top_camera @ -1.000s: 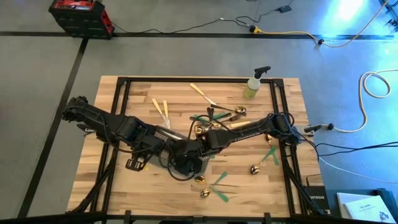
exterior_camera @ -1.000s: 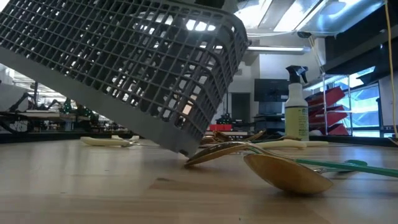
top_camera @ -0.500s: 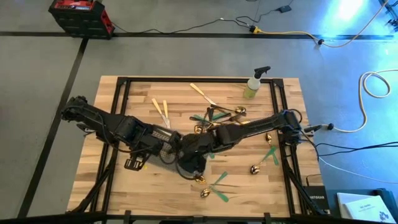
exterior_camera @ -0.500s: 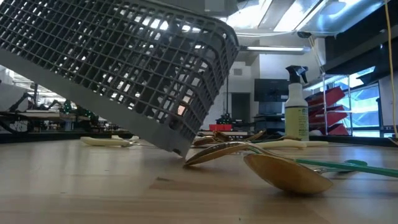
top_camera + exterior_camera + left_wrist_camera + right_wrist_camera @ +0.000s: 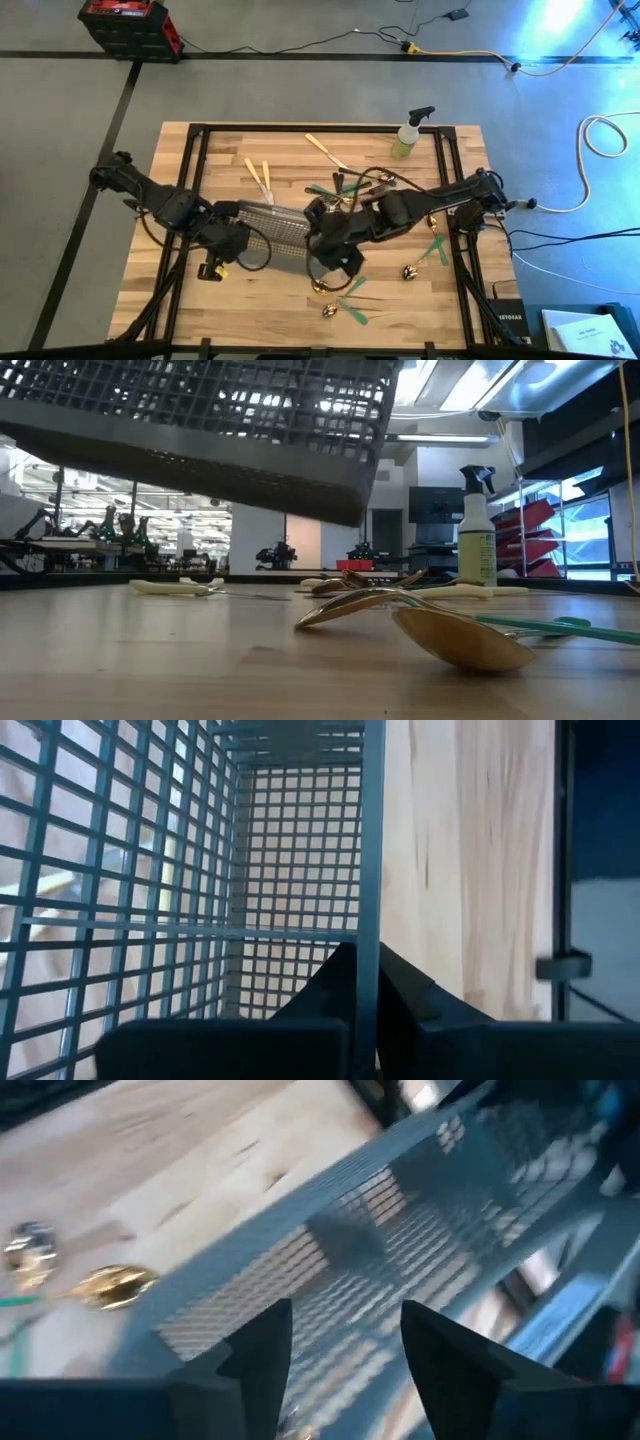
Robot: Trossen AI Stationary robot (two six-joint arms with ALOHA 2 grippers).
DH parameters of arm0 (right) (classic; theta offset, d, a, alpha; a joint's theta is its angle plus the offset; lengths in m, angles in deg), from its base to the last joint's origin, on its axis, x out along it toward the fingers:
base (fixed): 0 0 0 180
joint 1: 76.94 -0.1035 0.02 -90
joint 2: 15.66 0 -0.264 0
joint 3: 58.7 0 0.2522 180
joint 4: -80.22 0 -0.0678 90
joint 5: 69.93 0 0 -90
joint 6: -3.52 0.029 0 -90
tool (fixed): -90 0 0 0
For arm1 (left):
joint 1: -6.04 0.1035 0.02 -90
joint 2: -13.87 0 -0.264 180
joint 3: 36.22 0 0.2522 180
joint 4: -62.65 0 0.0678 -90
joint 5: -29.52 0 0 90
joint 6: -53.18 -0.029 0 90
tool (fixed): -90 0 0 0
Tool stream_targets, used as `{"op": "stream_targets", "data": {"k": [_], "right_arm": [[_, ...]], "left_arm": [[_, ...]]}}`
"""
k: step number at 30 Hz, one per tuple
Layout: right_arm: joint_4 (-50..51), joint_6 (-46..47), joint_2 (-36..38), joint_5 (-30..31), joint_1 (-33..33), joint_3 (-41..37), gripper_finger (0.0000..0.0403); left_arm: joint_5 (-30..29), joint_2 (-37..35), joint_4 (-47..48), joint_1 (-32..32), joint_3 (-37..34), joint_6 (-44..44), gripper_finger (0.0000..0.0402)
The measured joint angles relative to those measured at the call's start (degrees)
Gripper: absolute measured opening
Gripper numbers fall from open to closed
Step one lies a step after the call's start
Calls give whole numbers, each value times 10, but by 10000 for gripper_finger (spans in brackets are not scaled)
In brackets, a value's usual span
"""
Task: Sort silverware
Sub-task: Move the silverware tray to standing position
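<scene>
On the left, the left hand is clamped shut on the rim of the grey mesh caddy; its wrist view shows the two fingers pinching that rim. In the low view the caddy hangs clear of the tabletop, lifted and tilted, its right end lower. It looks like a light, stiff plastic basket, and no silverware shows inside it in the left wrist view.

In the middle, the right hand is at the caddy's right end, its fingers spread partway with nothing between them; the mesh lies just beyond them.

The silverware is scattered loose on the tabletop. Two cream-handled pieces lie left of centre, another cream-handled one lies toward the far edge, a tangle of green-handled pieces is partly under the right arm, and more gold heads with green handles lie toward the near edge. Further right are a small gold head and a green handle. The low view shows a big gold spoon bowl resting rounded side down.

These pieces look thin, rigid and light, with polished heads that probably slip and rock. The slim handles likely offer the surer grip, taken mid-length across the narrow width; the tangled ones would want separating first. A spray bottle stands at the far right corner, out of the way.
</scene>
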Motion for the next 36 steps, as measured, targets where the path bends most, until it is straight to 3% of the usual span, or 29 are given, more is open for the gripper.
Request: {"op": "stream_targets", "data": {"k": [6, 13, 22, 31, 36], "right_arm": [[81, 55, 11, 65, -33, -18, 120], [84, 104, 73, 0, -62, -67, 8], [21, 187, 180, -26, -80, -227, 8], [-194, 183, 302, -42, -79, -432, 1], [-313, 183, 360, -46, -79, -530, 0]], "left_arm": [[-25, -1, 2, -29, 0, 66, 0], [-62, -1, 5, -69, 0, 106, 0], [-87, -2, 6, -112, 0, 182, 0], [-113, -4, 2, -120, -1, 192, 0], [-105, -55, -68, -120, -69, 186, 0]]}}
